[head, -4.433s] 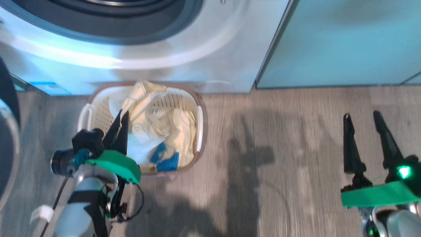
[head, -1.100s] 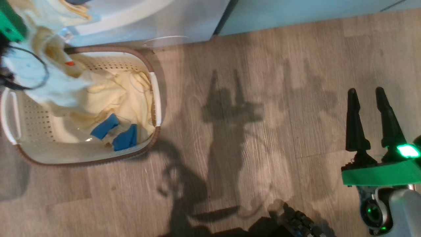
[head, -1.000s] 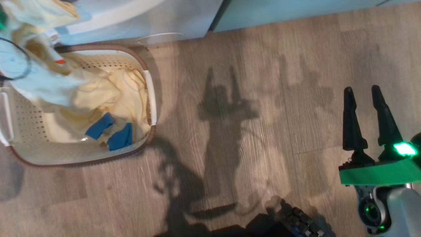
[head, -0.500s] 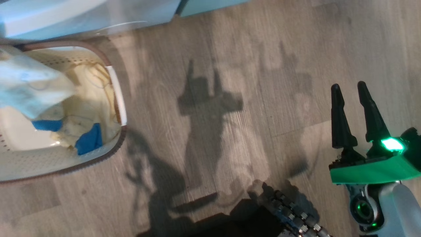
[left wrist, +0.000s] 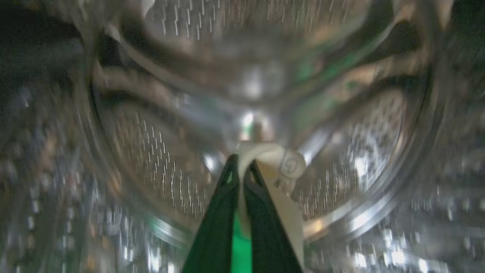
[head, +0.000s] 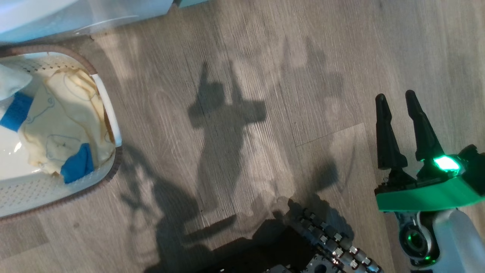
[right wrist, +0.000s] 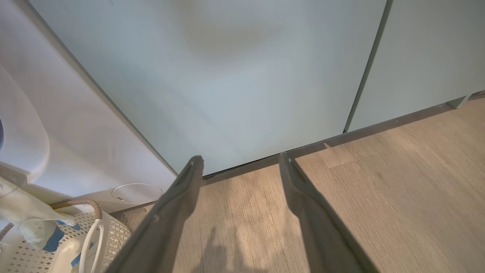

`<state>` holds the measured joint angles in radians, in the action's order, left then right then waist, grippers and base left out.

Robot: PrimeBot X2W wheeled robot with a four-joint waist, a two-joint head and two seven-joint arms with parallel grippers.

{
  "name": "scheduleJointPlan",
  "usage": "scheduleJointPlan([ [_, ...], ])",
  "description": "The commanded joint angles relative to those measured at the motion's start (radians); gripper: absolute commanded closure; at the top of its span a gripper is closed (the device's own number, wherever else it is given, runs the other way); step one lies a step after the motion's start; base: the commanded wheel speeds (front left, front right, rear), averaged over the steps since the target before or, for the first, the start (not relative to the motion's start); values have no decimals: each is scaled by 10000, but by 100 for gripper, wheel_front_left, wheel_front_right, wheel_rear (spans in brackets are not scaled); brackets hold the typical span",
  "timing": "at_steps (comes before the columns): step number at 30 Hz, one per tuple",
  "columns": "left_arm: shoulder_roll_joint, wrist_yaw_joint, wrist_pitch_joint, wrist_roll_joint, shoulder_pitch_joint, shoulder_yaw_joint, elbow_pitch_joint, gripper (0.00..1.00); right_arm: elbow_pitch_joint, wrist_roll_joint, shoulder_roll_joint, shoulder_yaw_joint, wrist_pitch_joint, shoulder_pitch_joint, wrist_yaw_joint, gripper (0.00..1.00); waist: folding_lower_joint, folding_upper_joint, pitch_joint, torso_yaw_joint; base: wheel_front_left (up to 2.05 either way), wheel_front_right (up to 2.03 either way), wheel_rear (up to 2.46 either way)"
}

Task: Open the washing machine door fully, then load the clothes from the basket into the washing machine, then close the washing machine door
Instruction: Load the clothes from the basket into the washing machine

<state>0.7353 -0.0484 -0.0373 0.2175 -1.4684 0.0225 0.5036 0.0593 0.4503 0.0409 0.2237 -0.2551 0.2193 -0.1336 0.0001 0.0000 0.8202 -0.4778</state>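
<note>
In the left wrist view my left gripper is shut on a pale yellow cloth with a line print, held inside the steel drum of the washing machine. The cream basket sits at the head view's left edge, in front of the washing machine. In it lie more pale yellow clothes and blue pieces. My right gripper hangs open over the bare floor at the lower right, far from the basket. The washing machine door is out of view.
Pale green cabinet doors stand right of the washing machine, ahead of my open right gripper, with the basket at the lower left. The robot's dark base shows at the bottom over grey wood floor.
The head camera has swung, so the basket has slid to the picture's left edge. The pale cloth that hung over the basket has shifted left, mostly out of the head view. The right gripper stays open.
</note>
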Motion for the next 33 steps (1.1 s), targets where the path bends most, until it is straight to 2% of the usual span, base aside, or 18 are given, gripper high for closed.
scheduleJointPlan([
  [1, 566, -69, -394, -112, -376, 81, -375, 100, 294, 93, 93, 98, -67, -24, 29, 0, -1, 0, 56, 10, 0, 0, 0],
  [3, 467, 1, -427, -93, -293, -40, 93, 100, 298, 123, 93, 59, -67, -4, 29, 0, -1, 0, 74, 71, 0, 0, 0],
  [8, 270, 223, 419, 267, 239, -124, 1137, 100, 309, 143, 93, 109, -67, 47, 29, 0, -1, 0, 57, 216, 0, 0, 0],
  [14, 276, 332, 583, 139, 380, -458, 1352, 100, 321, 124, 93, 66, -67, 165, 29, 0, -1, 0, 86, 305, 0, 0, 0],
  [20, 238, 172, 1075, 305, 895, -436, 1613, 100, 343, 256, 93, -4, -67, 155, 29, 0, -1, 0, 10, 376, 0, 0, 0],
  [28, 200, 223, 2271, 939, 1671, -188, 1909, 100, 289, 296, 93, -47, -67, 226, 29, 0, -1, 0, -155, 449, 0, 0, 0],
  [30, 213, 289, 2378, 1041, 1806, -169, 1954, 45, 283, 296, 93, -47, -67, 262, 29, 0, -1, 0, -236, 428, 0, 0, 0],
  [31, 209, 299, 2363, 1092, 1856, -143, 1968, 0, 283, 305, 93, -60, -67, 268, 29, 0, -1, 0, -279, 424, 0, 0, 0],
  [33, 179, 374, 2254, 1226, 1972, -81, 2022, 0, 257, 293, 93, -94, -67, 268, 29, 0, -1, 0, -388, 411, 0, 0, 0],
])
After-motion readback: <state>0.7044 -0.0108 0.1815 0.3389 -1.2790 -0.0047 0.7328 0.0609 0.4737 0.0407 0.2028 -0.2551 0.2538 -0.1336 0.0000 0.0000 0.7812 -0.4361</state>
